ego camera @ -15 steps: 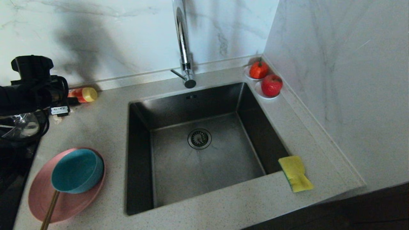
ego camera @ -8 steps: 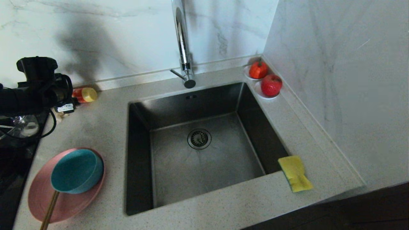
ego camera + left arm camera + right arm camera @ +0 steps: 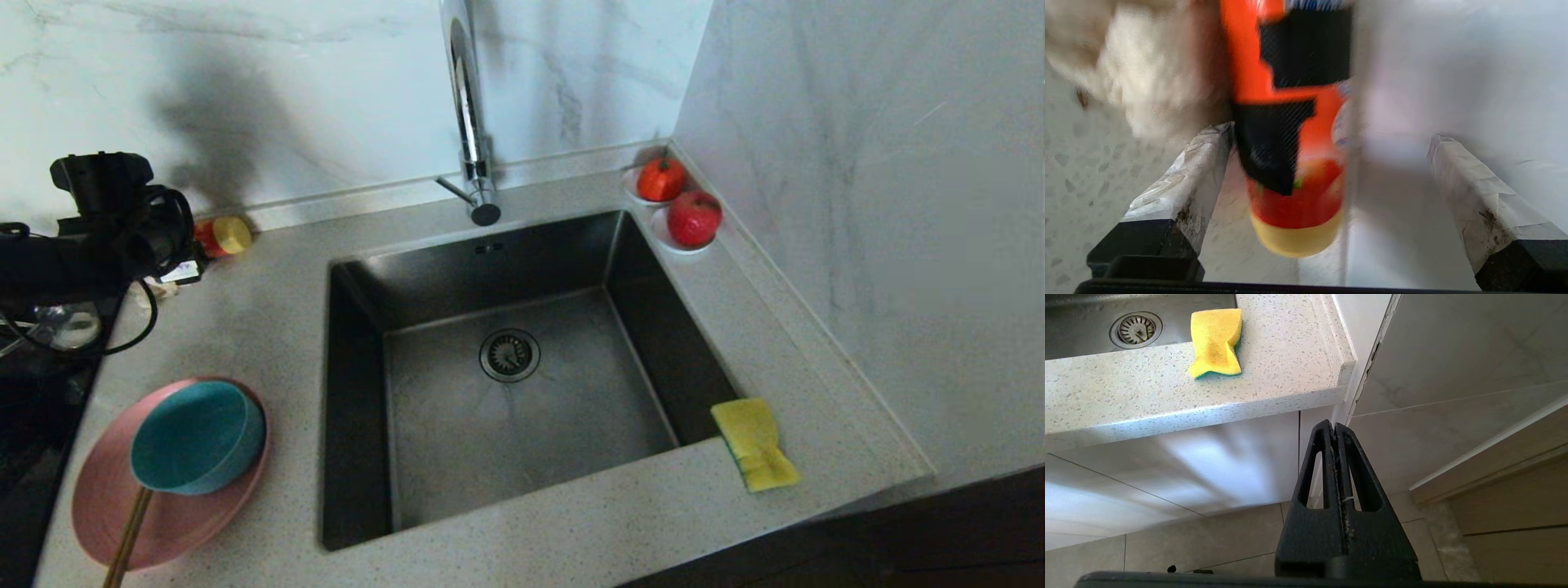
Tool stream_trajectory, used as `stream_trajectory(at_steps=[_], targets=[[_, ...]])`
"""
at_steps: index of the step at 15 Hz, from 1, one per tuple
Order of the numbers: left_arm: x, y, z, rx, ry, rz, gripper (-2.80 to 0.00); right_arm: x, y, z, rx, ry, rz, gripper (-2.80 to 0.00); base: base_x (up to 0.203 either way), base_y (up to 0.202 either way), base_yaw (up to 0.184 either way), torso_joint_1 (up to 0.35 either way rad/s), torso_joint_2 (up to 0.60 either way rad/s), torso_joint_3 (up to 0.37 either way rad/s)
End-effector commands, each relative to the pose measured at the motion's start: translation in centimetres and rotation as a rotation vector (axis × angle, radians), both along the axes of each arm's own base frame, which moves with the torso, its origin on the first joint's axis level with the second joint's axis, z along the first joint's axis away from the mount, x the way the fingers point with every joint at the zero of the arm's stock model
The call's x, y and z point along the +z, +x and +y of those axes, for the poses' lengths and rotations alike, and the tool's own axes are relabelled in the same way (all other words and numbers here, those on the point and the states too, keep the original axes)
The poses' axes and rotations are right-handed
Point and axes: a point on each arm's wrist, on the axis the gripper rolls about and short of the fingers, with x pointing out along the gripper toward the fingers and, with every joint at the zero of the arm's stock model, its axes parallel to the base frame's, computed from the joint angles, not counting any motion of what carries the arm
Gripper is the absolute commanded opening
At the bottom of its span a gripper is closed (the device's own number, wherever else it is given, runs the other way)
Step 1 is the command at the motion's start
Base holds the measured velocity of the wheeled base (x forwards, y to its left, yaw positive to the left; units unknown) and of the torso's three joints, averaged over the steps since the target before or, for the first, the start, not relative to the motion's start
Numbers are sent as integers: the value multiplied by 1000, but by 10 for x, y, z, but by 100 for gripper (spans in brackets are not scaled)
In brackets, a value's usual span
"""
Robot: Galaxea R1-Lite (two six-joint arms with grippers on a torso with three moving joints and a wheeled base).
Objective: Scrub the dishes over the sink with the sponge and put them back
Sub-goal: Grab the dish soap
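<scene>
- 3 dishes sit stacked at the near left of the table [image 3: 269, 327]: the teal bowl [image 3: 197, 437] rests inside the pink plate [image 3: 167, 523], and the chopsticks [image 3: 126, 541] lean out from under the bowl's rim toward the table's front edge
- Stacking keeps them as 1 pile just beside the sink [image 3: 506, 408], probably so each lifts straight across to the basin
- Sponge [image 3: 755, 445] lies yellow face up at the sink's near right corner, partly overhanging the basin edge; the right wrist view shows its green layer underneath [image 3: 1215, 341]
- Left gripper [image 3: 1327, 175] is released, its jaws spread wide, and hangs at the back left of the table, well apart from the dishes; its taped fingers [image 3: 1184, 183] straddle an orange bottle with a yellow cap [image 3: 1294, 163] lying by the wall, without touching it, a pale rag [image 3: 1147, 77] just beside
- Right gripper [image 3: 1336, 457] is clenched on nothing and parked below the table's front edge, facing the cupboard front
- Open room is good: the basin holds only its drain strainer [image 3: 509, 354], and the tap [image 3: 469, 114] stands at the back rim
- Tight spots, in my judgement, are the wall behind the bottle and the fruit saucers [image 3: 678, 208] in the far right corner
</scene>
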Motion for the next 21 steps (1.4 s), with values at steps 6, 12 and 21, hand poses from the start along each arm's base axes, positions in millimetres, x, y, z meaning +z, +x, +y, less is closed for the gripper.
stream_trajectory(at_steps=[6,12,21], targets=[[-8,9,8,7,-10,-28,0,0,0,0,0,0,1,-280,0,0,0,0,0,0],[-15,16,10,-29,-6,-48,0,0,0,0,0,0,1,-280,0,0,0,0,0,0],[-6,18,12,-35,33,-138,0,0,0,0,0,0,1,-280,0,0,0,0,0,0]])
